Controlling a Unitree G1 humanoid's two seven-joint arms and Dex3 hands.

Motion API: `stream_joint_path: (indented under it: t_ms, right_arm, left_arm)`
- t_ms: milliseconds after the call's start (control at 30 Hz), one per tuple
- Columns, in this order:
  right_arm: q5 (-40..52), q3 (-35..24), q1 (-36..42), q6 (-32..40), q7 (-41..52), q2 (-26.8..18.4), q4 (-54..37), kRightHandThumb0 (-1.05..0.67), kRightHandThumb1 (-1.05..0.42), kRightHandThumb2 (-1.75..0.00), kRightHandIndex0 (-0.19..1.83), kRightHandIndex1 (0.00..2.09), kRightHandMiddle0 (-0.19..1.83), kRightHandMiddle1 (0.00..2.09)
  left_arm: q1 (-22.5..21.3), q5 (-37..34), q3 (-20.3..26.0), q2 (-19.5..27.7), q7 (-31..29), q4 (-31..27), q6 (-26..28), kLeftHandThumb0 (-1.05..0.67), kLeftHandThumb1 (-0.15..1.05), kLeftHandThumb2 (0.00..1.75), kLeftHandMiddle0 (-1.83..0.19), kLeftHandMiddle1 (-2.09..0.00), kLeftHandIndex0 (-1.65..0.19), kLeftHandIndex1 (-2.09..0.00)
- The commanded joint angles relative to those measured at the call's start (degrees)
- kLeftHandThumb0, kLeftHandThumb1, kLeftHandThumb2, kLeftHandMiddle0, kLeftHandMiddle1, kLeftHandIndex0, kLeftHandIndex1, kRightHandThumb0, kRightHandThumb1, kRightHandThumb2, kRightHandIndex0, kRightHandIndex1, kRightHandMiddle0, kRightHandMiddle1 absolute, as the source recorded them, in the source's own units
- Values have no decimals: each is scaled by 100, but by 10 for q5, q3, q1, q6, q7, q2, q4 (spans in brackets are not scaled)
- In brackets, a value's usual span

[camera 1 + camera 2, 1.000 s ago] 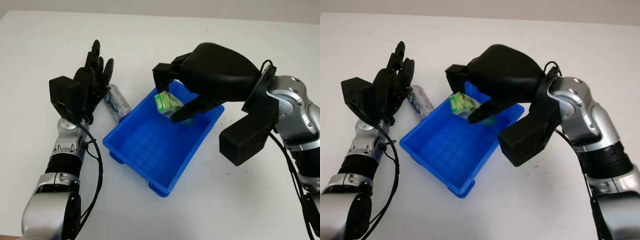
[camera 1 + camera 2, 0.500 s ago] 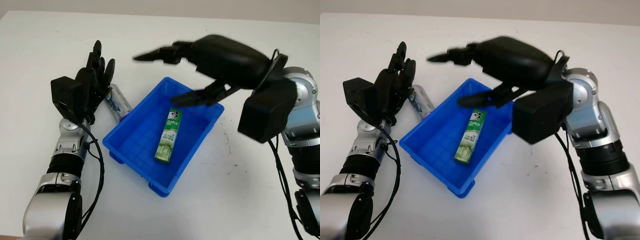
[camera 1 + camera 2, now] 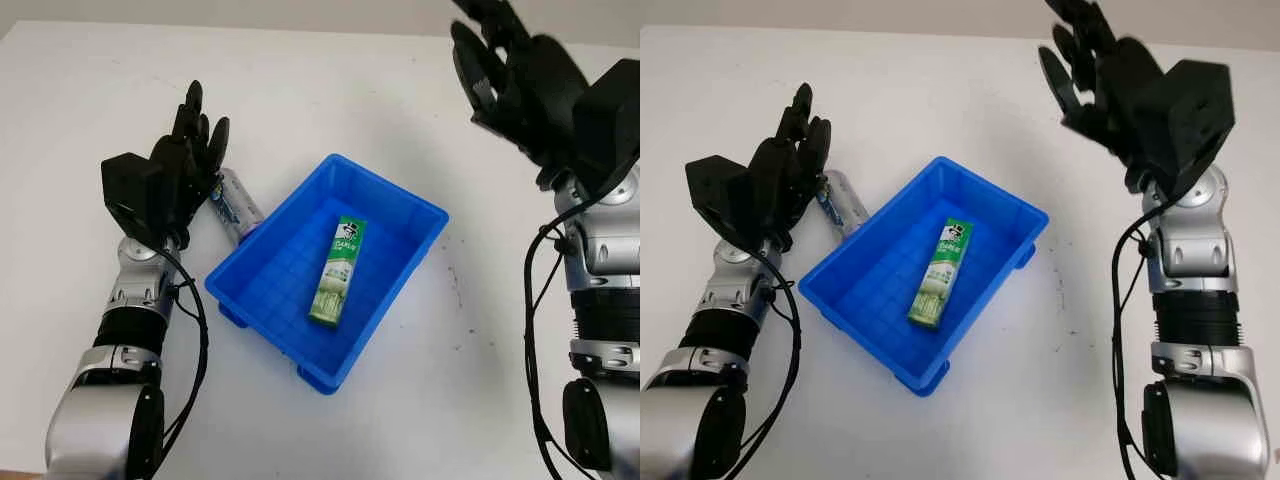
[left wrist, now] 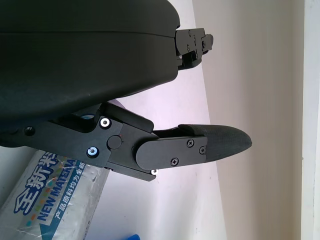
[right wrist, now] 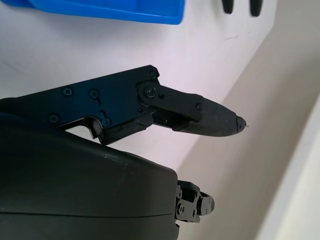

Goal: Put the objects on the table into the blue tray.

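Note:
A blue tray point(image 3: 405, 258) sits mid-table, turned at an angle. Inside it lies a green-and-white toothpaste box point(image 3: 338, 270), flat on the tray floor. A silver tube with blue print point(image 3: 238, 208) lies on the table against the tray's left rim; its label also appears in the left wrist view point(image 4: 50, 200). My left hand point(image 3: 185, 160) is open, held upright just left of the tube. My right hand point(image 3: 505, 70) is open and raised high at the far right, well away from the tray.
The white table point(image 3: 330, 90) runs to a far edge near the top of the head views. A blue tray rim point(image 5: 100, 10) is visible in the right wrist view.
My right hand let go of the toothpaste box, which now lies in the tray, then lifted up and away to the right. The left hand has stayed put.

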Motion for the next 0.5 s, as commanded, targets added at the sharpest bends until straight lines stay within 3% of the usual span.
stream_joint_path:
  t_ms: [0, 467]
  right_arm:
    - [8, -14, 19, 10, -9, 3, -9, -77, -105, -78, -19, 0, -19, 0]
    - [30, -28, 79, -31, -73, 62, 2, -76, -105, -82, -19, 0, -19, 0]
  left_arm:
    - [1, -2, 1, 8, -3, -7, -1, -78, 105, 49, 15, -5, 14, -5]
    - [-3, 3, -2, 18, -9, -8, -1, -79, 105, 48, 13, -6, 12, -6]
